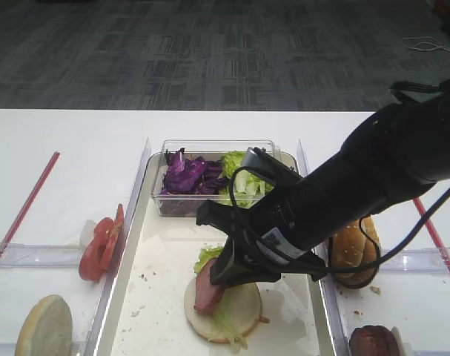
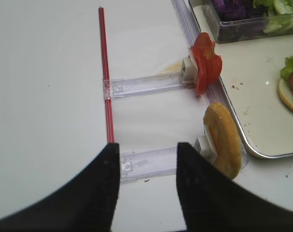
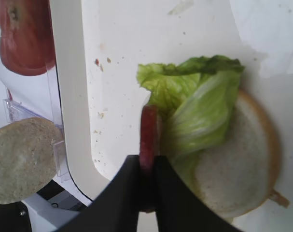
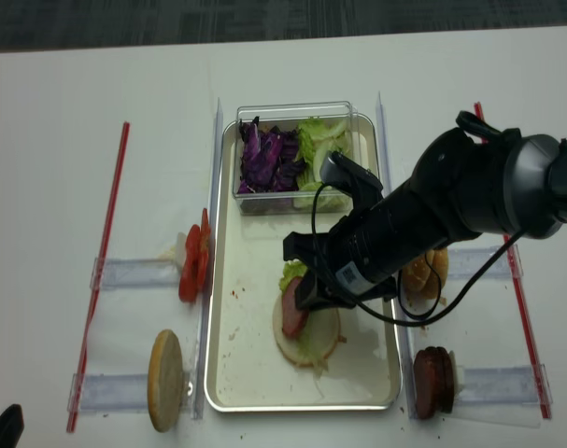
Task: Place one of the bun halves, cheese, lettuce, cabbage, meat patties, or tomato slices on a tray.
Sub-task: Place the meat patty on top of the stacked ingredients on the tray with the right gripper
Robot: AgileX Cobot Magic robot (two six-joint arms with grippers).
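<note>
**Patty held on edge over the bun on the tray**

The right gripper (image 3: 147, 166) is clamped on a reddish meat patty (image 3: 148, 137), holding it on edge so that it stands upright against the lettuce (image 3: 197, 104) lying on a pale bun half (image 3: 243, 164). That bun half sits at the near middle of the tray (image 4: 236, 364), which lies on the white table (image 1: 69, 156). At the far end of the tray a clear plastic box (image 4: 292, 112) holds purple cabbage (image 4: 264, 159) on its left and more green leaves on its right.

Left of the tray, tomato slices (image 4: 191, 266) stand in a clear holder, and nearer, a flat bun half (image 4: 165, 379) stands in another. Right of the tray are a sesame bun top (image 1: 351, 248) and, nearer, more patties (image 4: 431, 381).

The left gripper (image 2: 147, 159) hangs with its jaws apart over the table, left of the tray, holding nothing.

A white label on the right arm carries print too small to read.
</note>
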